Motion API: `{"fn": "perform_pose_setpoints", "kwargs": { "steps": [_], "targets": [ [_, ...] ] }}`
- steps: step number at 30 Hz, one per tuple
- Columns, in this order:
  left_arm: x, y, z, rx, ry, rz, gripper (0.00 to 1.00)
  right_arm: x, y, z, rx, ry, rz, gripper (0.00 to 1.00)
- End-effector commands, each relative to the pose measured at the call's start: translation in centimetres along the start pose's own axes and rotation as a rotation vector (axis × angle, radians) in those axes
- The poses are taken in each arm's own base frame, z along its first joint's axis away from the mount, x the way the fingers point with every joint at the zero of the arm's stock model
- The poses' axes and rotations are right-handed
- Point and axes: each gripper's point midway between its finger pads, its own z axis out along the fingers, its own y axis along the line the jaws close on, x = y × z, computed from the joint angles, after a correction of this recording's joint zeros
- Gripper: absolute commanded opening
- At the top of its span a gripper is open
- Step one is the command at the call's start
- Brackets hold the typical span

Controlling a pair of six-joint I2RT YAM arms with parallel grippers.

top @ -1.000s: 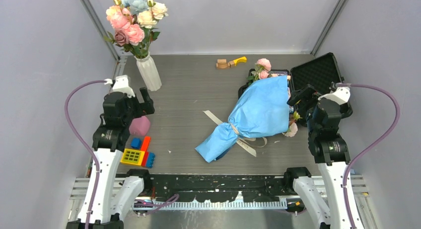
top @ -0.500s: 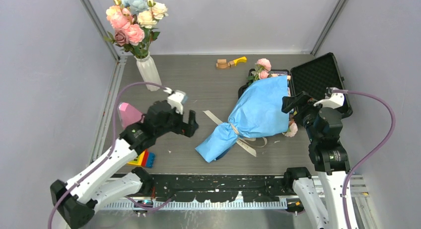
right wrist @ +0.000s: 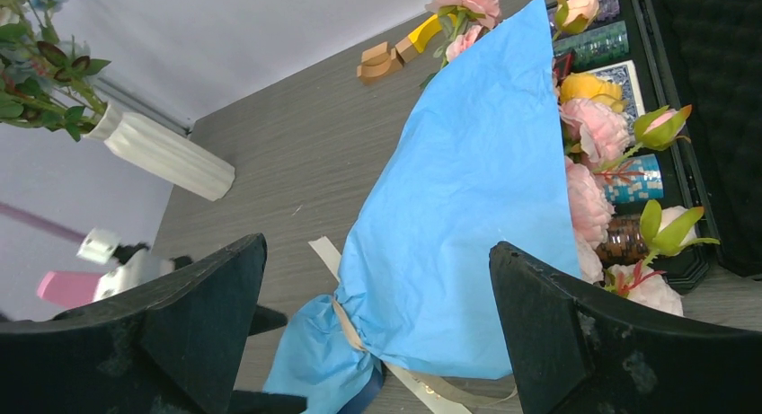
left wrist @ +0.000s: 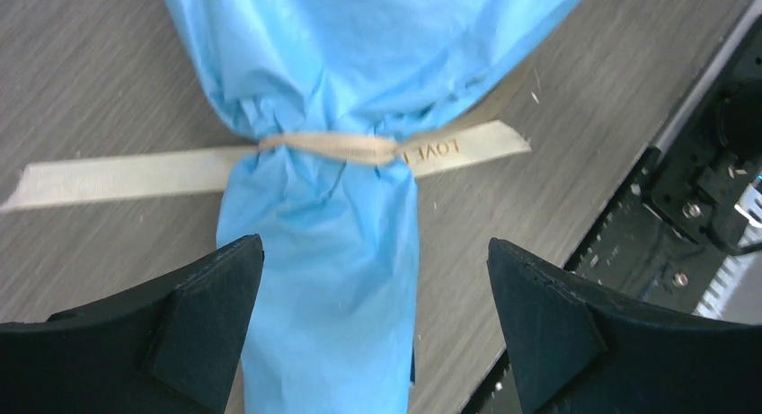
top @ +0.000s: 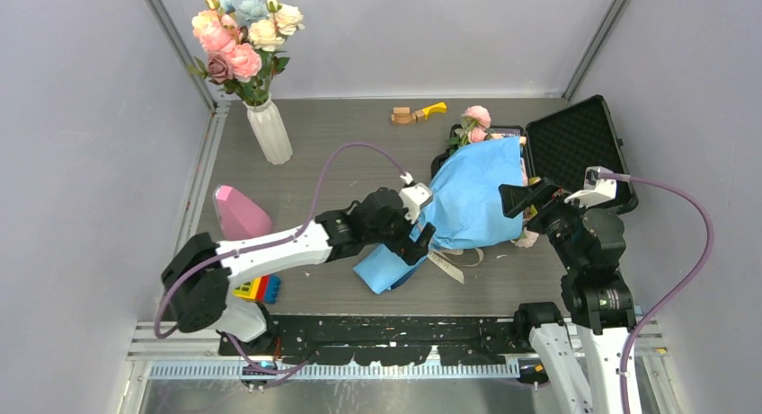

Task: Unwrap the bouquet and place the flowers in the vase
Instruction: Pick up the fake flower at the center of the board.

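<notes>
Crinkled matt light-blue paper on the bouquet [left wrist: 332, 73], woven cream ribbon [left wrist: 135, 176]. Ribbed smooth white vase [top: 270, 134]. Matt grey wood-grain tabletop [top: 323, 118].

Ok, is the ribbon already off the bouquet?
No, the cream ribbon is tied tight around the pinched neck of the light blue paper of the bouquet.

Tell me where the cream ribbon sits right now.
The cream ribbon is tied round the narrow neck of the bouquet, centre-right on the table in the top view, just ahead of the open left gripper.
</notes>
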Motion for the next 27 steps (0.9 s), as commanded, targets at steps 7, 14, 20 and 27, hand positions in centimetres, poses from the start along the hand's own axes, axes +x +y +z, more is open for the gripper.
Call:
{"fn": "perform_pose_setpoints", "kwargs": {
  "steps": [7, 14, 20, 27],
  "targets": [
    [-3.3, 0.1, 5.7, -0.005, -0.017, 0.165, 0.98, -1.0, 1.5, -1.6, -0.070, -0.043, -0.004, 1.00],
    [-2.9, 0.8, 6.8, -0.014, 0.013, 0.223, 0.98, -0.7, 1.7, -1.7, -0.081, -0.030, -0.013, 1.00],
    [-2.0, 1.0, 7.8, 0.048, 0.019, 0.170, 0.98, -0.6, 1.6, -1.7, -0.079, -0.025, -0.024, 1.00],
    [-1.3, 1.2, 9.2, 0.044, 0.076, 0.186, 0.98, -0.5, 1.7, -1.7, -0.087, -0.017, -0.030, 1.00]
  ]
}}
